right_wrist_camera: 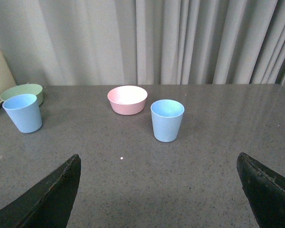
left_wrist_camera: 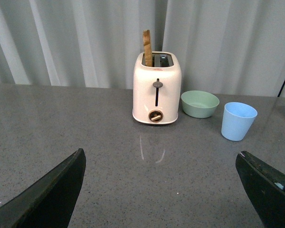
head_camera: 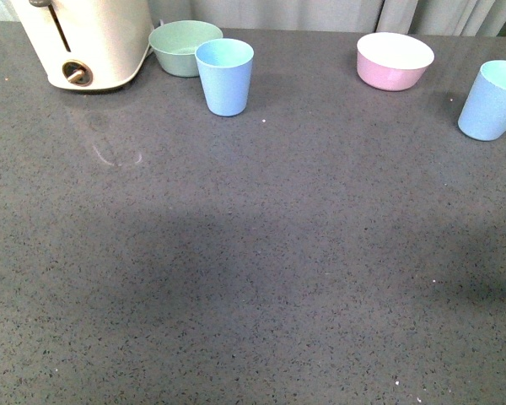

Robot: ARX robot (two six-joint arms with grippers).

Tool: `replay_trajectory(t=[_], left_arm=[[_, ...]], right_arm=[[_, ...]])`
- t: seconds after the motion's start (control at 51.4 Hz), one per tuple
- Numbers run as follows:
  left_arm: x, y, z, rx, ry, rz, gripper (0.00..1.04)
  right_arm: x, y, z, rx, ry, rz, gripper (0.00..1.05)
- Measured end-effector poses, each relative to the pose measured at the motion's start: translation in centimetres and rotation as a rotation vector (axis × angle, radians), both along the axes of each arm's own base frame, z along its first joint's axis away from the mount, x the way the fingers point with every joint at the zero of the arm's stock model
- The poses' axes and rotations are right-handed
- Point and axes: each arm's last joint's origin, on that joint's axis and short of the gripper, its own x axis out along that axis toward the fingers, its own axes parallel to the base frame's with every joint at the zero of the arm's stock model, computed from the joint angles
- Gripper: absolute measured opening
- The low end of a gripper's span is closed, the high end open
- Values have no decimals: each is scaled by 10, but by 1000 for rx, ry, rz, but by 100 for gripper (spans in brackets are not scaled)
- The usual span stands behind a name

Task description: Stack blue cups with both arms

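Two light blue cups stand upright on the grey counter. One cup [head_camera: 225,77] is at the back left, beside the mint-green bowl; it also shows in the left wrist view [left_wrist_camera: 238,121] and in the right wrist view [right_wrist_camera: 23,113]. The other cup [head_camera: 493,100] is at the far right edge of the front view and shows in the right wrist view [right_wrist_camera: 167,120]. Neither arm shows in the front view. My left gripper [left_wrist_camera: 161,190] is open and empty, well short of its cup. My right gripper [right_wrist_camera: 159,192] is open and empty, short of the right cup.
A cream toaster [head_camera: 88,42] with a slice in it stands at the back left. A mint-green bowl [head_camera: 182,47] sits next to it. A pink bowl [head_camera: 394,60] sits at the back right. Grey curtains hang behind the counter.
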Motion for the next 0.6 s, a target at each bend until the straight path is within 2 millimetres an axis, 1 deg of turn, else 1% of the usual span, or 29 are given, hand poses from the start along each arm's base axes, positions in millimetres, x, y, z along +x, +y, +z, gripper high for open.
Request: replay_trajectory(t=[0.603], left_arm=[[0,0,0,0,0,0,96]], right_arm=[[0,0,0,0,0,0,96]])
